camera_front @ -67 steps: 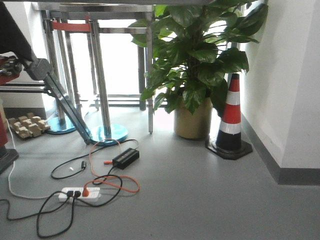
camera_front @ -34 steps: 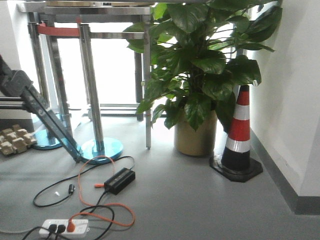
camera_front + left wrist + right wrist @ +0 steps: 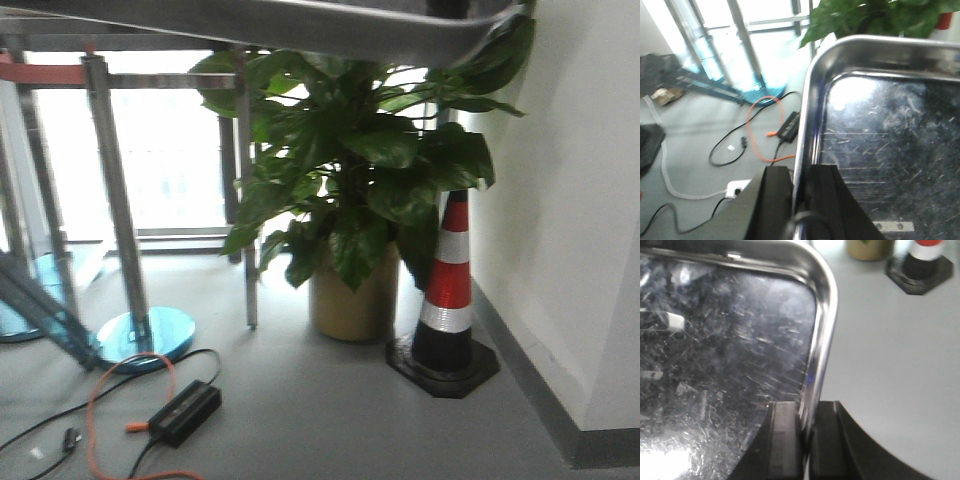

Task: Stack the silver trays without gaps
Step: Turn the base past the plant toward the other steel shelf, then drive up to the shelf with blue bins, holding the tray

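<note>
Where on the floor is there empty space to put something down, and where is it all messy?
The bare grey floor in front of the plant pot, between the black power brick and the traffic cone, is free. The left side is crowded: the orange cable loops there beside the blue stand base.

Floor: plain grey floor.
Wall: white wall on the right, with grey skirting.
Window: bright window behind, washed out by daylight.
Furniture: steel posts on round blue bases.
Plant: broad-leaved plant in a tan pot, beside a traffic cone.
Cables: orange cord and black power brick.
</note>
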Controlling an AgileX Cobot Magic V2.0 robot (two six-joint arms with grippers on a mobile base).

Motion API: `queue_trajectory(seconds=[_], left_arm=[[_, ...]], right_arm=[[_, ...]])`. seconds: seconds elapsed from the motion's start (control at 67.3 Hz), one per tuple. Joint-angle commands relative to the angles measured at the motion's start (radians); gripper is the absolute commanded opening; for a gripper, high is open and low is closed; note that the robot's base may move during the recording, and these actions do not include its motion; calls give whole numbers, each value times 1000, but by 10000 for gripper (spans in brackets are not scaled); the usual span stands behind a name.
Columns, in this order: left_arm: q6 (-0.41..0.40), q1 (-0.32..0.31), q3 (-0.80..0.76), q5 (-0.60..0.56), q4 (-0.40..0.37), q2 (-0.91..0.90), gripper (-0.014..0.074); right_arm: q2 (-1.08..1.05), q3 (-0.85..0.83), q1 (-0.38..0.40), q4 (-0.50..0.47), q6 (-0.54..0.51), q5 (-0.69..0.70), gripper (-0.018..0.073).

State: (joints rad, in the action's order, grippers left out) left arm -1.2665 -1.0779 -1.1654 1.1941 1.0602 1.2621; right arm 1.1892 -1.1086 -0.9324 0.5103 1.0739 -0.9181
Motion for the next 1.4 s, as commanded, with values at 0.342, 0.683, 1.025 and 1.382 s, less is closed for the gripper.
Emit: queue_trajectory(seconds=[0.342, 0.683, 1.025, 1.382], left_arm=[[-1, -21, -4, -120, 1, 10, -16], [-1, -21, -4, -120, 1, 10, -16], [-1, -21, -4, -120, 1, 10, -16], [-1, -21, -4, -120, 1, 10, -16]], right_arm=[[-2, -15, -18, -7, -10, 485, -16], [-2, -15, -18, -7, -10, 485, -16], [-2, -15, -18, -7, -10, 485, -16], [-2, -15, -18, -7, -10, 485, -16]])
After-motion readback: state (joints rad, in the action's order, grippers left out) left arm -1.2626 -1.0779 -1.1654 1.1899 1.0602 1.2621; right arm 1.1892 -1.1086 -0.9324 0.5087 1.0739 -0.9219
